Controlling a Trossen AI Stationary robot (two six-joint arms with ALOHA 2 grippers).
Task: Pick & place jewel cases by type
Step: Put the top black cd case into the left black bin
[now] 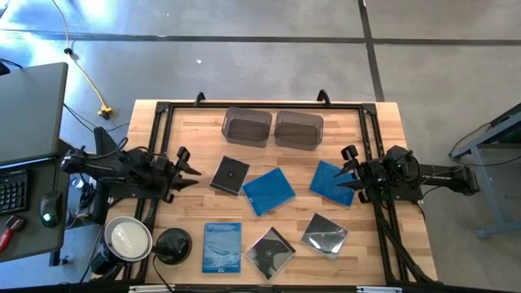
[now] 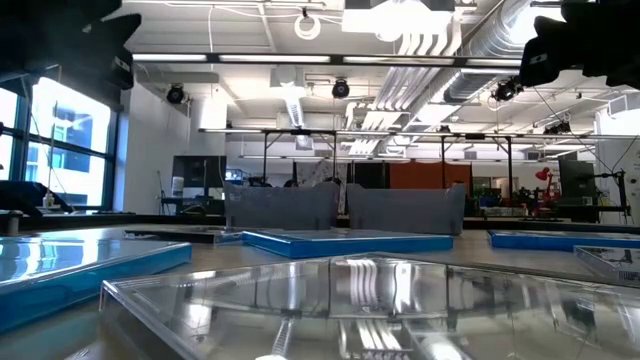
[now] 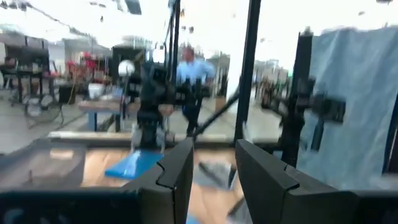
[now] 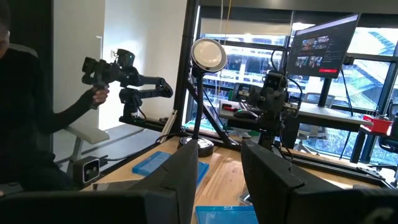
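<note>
Wooden table (image 1: 383, 122) carries six jewel cases (image 1: 269, 191), three blue, three dark or clear, spread between the left gripper (image 1: 189, 170) and right gripper (image 1: 348, 171); both jaws stand parted, holding nothing.

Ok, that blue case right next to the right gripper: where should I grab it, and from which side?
Take the blue jewel case by its edge nearest the right gripper, coming down from above. It lies flat on the table, turned askew, so only its thin edges offer a pinch. Rotate the wrist to match that angle. The jaws stand open, nothing held. The left gripper waits at the table's left side.
</note>
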